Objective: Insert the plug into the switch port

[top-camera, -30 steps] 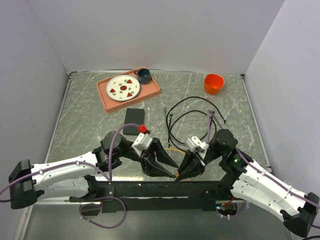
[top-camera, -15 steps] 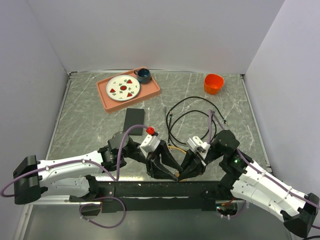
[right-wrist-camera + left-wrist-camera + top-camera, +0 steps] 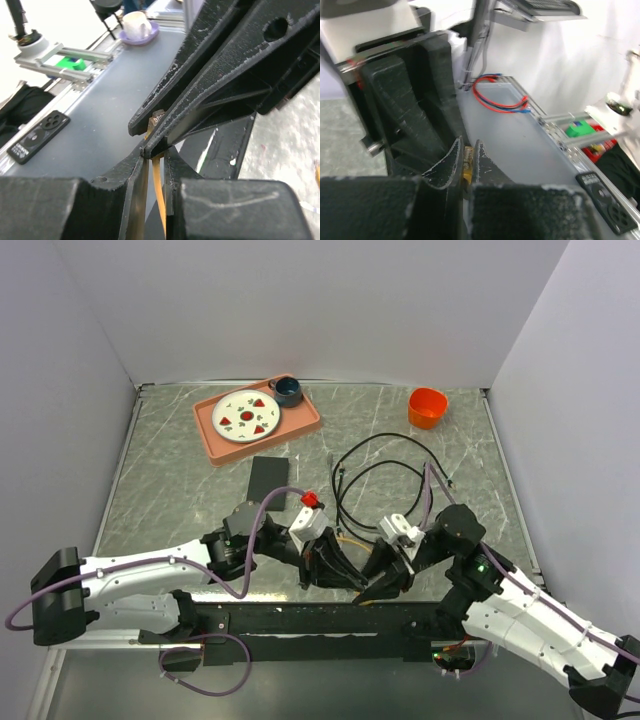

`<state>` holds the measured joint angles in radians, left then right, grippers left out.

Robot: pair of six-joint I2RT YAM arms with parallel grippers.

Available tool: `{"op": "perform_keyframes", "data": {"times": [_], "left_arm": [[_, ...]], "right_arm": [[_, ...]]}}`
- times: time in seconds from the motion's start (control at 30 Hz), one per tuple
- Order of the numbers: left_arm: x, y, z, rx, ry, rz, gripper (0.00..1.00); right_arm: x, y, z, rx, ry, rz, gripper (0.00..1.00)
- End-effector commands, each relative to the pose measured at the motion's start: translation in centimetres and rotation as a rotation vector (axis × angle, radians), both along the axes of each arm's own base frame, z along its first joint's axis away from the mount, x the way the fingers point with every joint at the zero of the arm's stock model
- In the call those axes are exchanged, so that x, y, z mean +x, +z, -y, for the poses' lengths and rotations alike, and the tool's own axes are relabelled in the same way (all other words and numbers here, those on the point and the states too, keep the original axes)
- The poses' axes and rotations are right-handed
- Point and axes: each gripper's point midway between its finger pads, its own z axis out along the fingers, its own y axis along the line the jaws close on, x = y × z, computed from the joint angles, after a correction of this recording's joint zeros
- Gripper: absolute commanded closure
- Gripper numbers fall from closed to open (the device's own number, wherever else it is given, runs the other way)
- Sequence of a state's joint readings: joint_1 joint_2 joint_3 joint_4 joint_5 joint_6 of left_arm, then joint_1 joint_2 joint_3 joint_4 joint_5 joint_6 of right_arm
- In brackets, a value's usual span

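Yellow cable pinched in left fingers, right fingers letting go of it.

Switch before tray; plate on tray; cable coil right of switch; bowl rear right.

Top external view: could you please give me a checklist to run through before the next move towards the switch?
1. Grip of left gripper on yellow cable: ok, shut on it.
2. Grip of right gripper on the same cable: letting go.
3. The switch lies flat and uncovered on the table: ok.
4. Side of the switch with the sockets: cannot tell.
5. The black cable loops lie clear of the switch: ok.
6. Way the cable's tip faces: cannot tell.
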<state>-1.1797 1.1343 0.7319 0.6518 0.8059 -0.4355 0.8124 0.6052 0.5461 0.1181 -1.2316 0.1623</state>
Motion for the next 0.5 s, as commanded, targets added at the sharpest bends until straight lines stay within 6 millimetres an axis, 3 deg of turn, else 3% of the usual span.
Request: {"op": "perform_keyframes", "data": {"times": [0.0,0.03,0.07,0.1,0.17,0.2,0.27,0.3,0.4,0.47], "left_arm": [[2.2,3.2,0.0,-0.061,0.181,-0.028,0.99],[2.7,3.3,-0.1,-0.062,0.215,-0.028,0.99],[3.2,3.7,-0.5,-0.069,0.256,-0.038,0.99],[5.1,3.5,-0.3,-0.059,0.37,-0.077,0.99],[7.0,3.7,-1.0,-0.061,0.492,-0.133,0.99],[9.6,3.2,-1.5,-0.042,0.643,-0.193,0.99],[12.3,3.0,-3.0,-0.033,0.814,-0.336,0.99],[15.0,1.3,-4.3,0.008,0.99,-0.474,0.99],[17.7,0.2,-6.6,0.037,1.2,-0.691,0.99],[18.3,-1.2,-7.5,0.111,1.286,-0.741,0.99]], "right_arm": [[5.3,0.3,-1.2,-0.039,-0.333,0.056,0.29],[6.3,0.7,-1.0,-0.05,-0.398,0.069,0.21],[7.3,-0.3,-0.8,-0.1,-0.465,0.055,0.15],[9.3,-0.5,-0.4,-0.121,-0.589,0.059,0.01],[11.3,-0.2,0.5,-0.126,-0.729,0.069,0.0],[13.2,0.0,1.4,-0.127,-0.86,0.068,0.0],[14.0,1.1,2.5,-0.084,-0.952,0.041,0.0],[14.9,1.8,3.5,-0.055,-1.033,0.038,0.0],[16.9,2.9,5.4,-0.037,-1.221,-0.076,0.0],[17.5,2.9,5.5,-0.078,-1.258,-0.116,0.0]]}}
